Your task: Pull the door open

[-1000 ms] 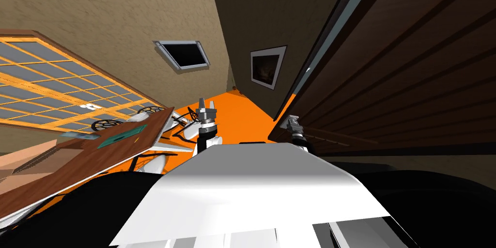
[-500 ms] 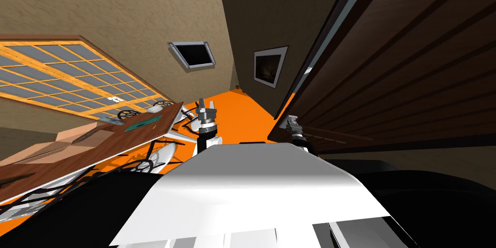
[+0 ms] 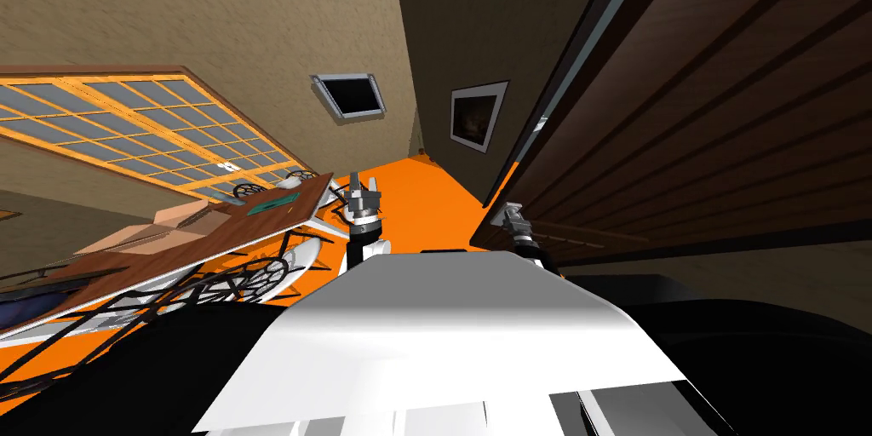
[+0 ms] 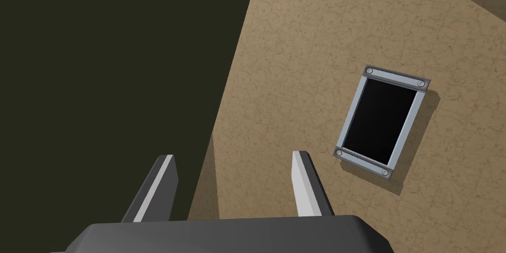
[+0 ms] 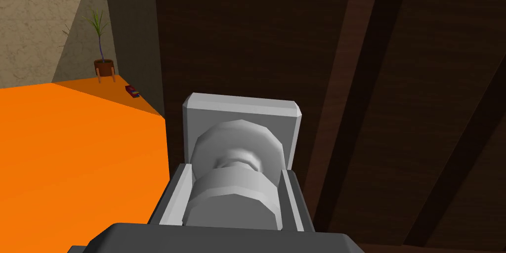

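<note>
A dark brown panelled door fills the right of the head view. Its free edge swings out toward the orange floor. My right gripper is at that edge, shut on the grey door knob, with a finger pressing each side. The knob stands on a square grey plate fixed to the door. My left gripper hangs in front of my chest, over the floor, with its fingers open and nothing between them.
A brown-topped table on white and black ornate legs stands close at my left, bearing a box and small items. A potted plant and a small red thing sit on the floor in the far corner. Orange floor lies ahead.
My view has turned: the window, table and wall frames have slid to the right and look smaller. The right gripper stays shut on the knob. The left arm holds its pose.
</note>
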